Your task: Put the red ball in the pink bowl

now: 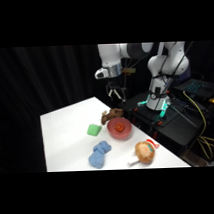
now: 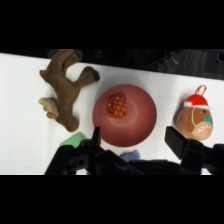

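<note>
Hovering: jaws (image 1: pixel 116 94) hang high over the far part of the tabletop (image 1: pixel 63 129), above the pink bowl (image 1: pixel 119 128) and well clear of it.
Jaws state: parted and empty; in the wrist view the two fingers (image 2: pixel 95 136) rise wide apart from the bottom edge, nothing between them.
Red ball: lies inside the pink bowl (image 2: pixel 125 115), on its floor, a little left of centre in the wrist view (image 2: pixel 116 106); seen as a small red spot in the bowl from the side (image 1: pixel 120 127).
Key relation: ball sits straight below the jaws, between the lines of the two fingers; a round thing, so no long axis to match. Only one arm here.
Task standing: judged done, since the ball rests in the bowl and the jaws hold nothing.
Neighbours: brown plush animal (image 2: pixel 64 86) just left of the bowl, near its rim; green block (image 1: pixel 94 129) on the near-left side; blue toy (image 1: pixel 99 155) nearer still; round tan-and-orange toy with red cap (image 2: pixel 195 118) to the right, apart from the bowl.
Risk: little, by my reckoning; a straight lift away would clear the plush animal and the bowl rim.
</note>
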